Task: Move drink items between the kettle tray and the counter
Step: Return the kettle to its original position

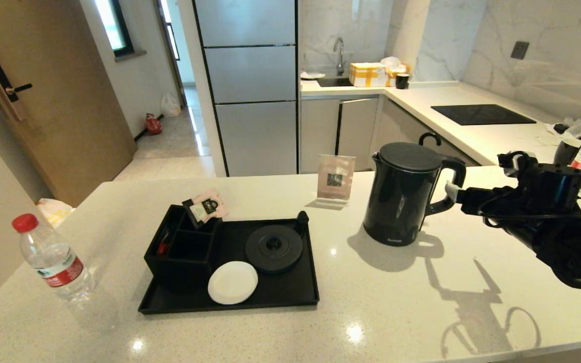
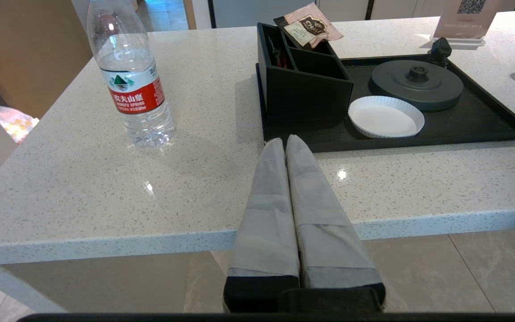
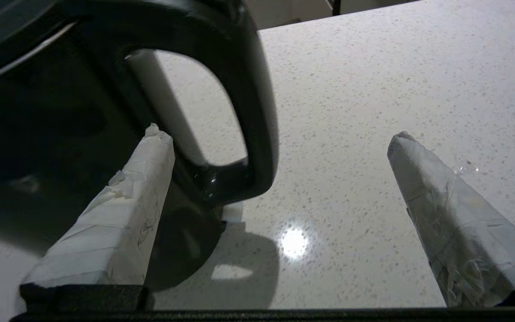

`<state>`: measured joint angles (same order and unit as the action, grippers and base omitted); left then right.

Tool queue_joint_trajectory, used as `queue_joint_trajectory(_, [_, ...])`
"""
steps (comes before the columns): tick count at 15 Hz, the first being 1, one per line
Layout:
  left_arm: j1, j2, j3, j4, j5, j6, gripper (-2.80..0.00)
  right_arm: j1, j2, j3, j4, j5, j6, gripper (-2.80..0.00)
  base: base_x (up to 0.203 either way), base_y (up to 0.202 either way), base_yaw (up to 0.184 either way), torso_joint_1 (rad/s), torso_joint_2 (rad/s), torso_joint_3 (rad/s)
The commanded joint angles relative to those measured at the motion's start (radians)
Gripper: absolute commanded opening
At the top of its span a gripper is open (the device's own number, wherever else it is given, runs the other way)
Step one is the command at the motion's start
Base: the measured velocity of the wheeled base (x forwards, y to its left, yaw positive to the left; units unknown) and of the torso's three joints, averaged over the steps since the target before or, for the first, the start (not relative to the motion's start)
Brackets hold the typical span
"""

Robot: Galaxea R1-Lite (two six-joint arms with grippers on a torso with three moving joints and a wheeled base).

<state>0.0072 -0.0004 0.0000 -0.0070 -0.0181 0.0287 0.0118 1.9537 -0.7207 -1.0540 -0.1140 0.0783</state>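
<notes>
We record the counter (image 1: 421,302) as the largest surface; everything listed below stands on it. The kettle tray (image 1: 290,297) lies left of centre, holding a divided box (image 1: 179,252) at its left end, the round kettle base (image 1: 274,248) and a white disc (image 1: 232,283); the base carries nothing. The kettle (image 1: 401,194) stands upright on the counter to the right of the tray, well apart from it, loop handle turned toward the right arm.

We find the right gripper (image 3: 280,138) level with that handle, fingers spread wide. One taped finger (image 3: 141,179) lies at the handle loop; the other stands clear over bare counter. Nothing is clamped.

The water bottle (image 1: 53,259) stands upright near the counter's left edge, apart from the tray. The left gripper (image 2: 286,143) hangs off the front edge, fingers pressed together, holding nothing.
</notes>
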Motion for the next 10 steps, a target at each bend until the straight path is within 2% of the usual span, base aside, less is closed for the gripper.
queue_joint_trajectory(1, [0.000,-0.001,0.000,-0.001,0.000,0.000,-2.80,0.011,-0.081,0.064,-0.005,0.006,0.004,0.00,0.000,0.000,0.000,0.000,0.00,0.000])
queue_joint_trajectory(7, [0.000,-0.001,0.000,-0.001,0.000,0.000,-2.80,0.013,-0.180,0.181,0.016,0.065,0.063,0.00,0.000,0.000,0.000,0.000,0.00,0.000])
queue_joint_trajectory(10, [0.000,0.000,0.000,-0.001,0.000,0.000,-2.80,0.016,-0.375,0.212,0.189,0.102,0.063,0.00,0.000,0.000,0.000,0.000,0.00,0.000])
